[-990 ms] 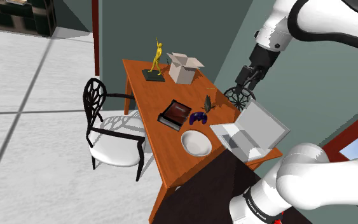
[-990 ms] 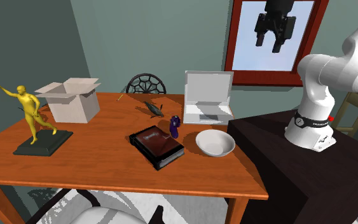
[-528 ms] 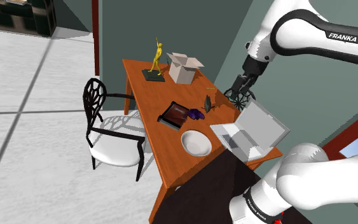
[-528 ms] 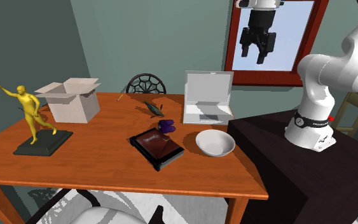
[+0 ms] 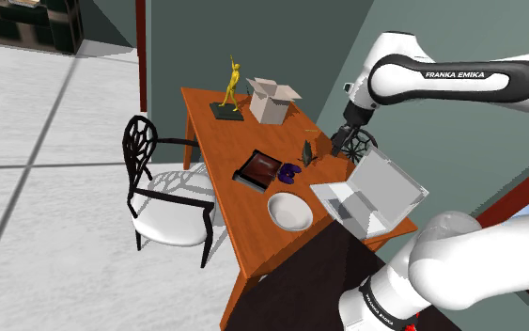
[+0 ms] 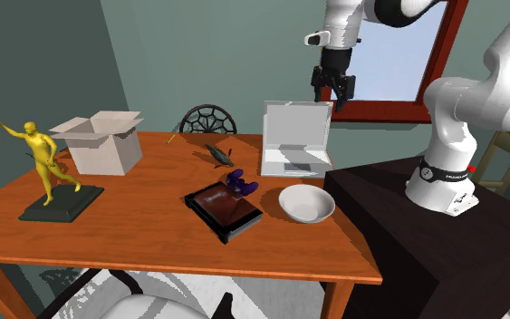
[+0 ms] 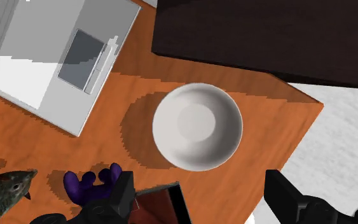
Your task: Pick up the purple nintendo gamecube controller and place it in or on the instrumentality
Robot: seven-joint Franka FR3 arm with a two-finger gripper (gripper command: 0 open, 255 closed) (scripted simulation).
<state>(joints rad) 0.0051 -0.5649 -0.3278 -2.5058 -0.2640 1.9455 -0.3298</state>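
Grey-green walls close in a room with a pale floor (image 5: 27, 188). An orange-brown wooden bench (image 6: 153, 236) stands against the wall, with a red-framed window (image 6: 384, 111) behind one end. Nearest, the white arm rises from a dark box stand (image 6: 398, 227) set against that end of the bench. Its black pincer (image 6: 333, 93) hangs high up, above the laptop in the second exterior view. Its fingers (image 7: 124, 191) are spread wide apart with nothing between them.

Just beside the stand sits a white bowl (image 7: 198, 126). Next to it, toward the wall, is an open pale grey laptop (image 6: 295, 136). Past the bowl lies a dark book (image 6: 224, 208) with a reddish cover. The purple controller (image 6: 240, 184) lies at the book's far corner, touching or nearly touching it. It sits between the book and a small dark fish figure (image 6: 218, 154).

Farther along stands an open pale cardboard box (image 6: 103, 143). At the far end is a yellow statuette (image 6: 43, 163) of a figure with one arm flung out, on a dark base. A black chair (image 5: 163, 193) with a white seat faces the bench's open side. A second chair back (image 6: 208, 120) shows by the wall.
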